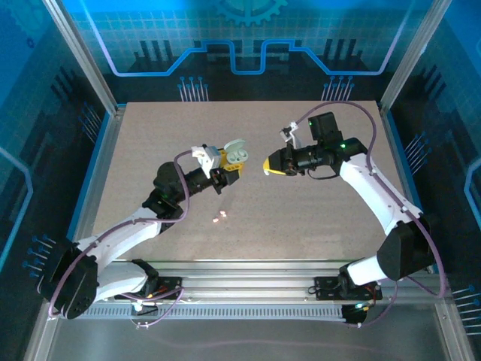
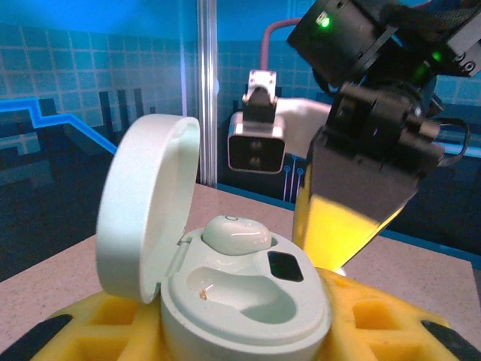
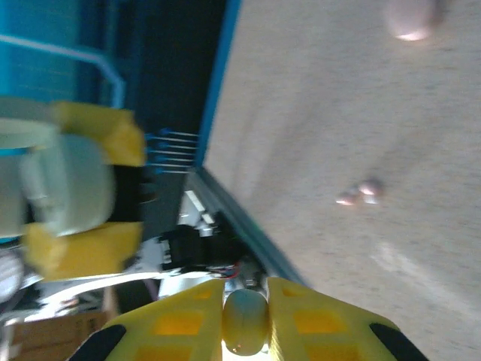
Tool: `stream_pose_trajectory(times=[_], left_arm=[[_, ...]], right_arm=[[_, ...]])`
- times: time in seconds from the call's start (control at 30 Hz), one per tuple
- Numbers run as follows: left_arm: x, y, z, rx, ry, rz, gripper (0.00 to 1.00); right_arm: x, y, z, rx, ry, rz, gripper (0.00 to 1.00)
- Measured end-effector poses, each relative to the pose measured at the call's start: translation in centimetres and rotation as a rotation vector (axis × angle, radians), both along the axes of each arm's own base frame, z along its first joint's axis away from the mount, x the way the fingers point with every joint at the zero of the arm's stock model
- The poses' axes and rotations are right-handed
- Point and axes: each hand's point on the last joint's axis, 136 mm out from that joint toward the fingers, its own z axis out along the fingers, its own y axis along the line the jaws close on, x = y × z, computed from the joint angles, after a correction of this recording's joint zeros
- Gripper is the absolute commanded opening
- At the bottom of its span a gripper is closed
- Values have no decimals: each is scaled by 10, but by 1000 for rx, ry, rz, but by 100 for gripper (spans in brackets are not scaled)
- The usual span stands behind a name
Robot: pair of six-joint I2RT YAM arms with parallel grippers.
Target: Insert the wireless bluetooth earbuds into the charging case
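Here the left gripper (image 1: 228, 171) is closed narrow on the case (image 2: 248, 338). Its yellow pads press the lower body from both sides and hold the case above the counter (image 1: 316, 226). The lid (image 2: 143, 203) of the case is open and stands nearly upright at one side of the body. Inside the case, the seated earbud (image 2: 234, 234), pale green, lies in the far hollow just beside a small dark window. The near hollow (image 2: 240, 289) is empty.

The right gripper (image 1: 269, 167) is near the case, on the side opposite to the lid. In the top view there is a small gap between the two. Its yellow fingers are almost together, and they pinch the held earbud (image 3: 246, 322), a small pale rounded piece that shows between the fingertips in the right wrist view. So the held earbud is close to the case but apart from it, not inside.

The pink earbuds (image 1: 219, 218) lie on the counter, well apart from the case, toward the bases of the arms. They lie just beside each other.
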Motion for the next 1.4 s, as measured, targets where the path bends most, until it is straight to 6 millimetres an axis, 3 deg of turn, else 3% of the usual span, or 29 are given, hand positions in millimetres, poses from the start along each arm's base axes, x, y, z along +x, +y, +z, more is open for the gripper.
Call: stream_pose_trajectory(times=[0.23,0.77,1.07,1.4], left_arm=[[5,-2,-9,19,11,10,27],[-4,-26,-17,58,-52,-44,27],[-6,-29,-17,55,-58,-53,27],[-7,-31,-17,54,-59,-60,27]], right_arm=[[-12,12,40,175,15,82,21],[-21,31,71,163,-58,102,21],[-21,46,66,61,-119,78,21],[-11,48,49,-51,-149,16,21]])
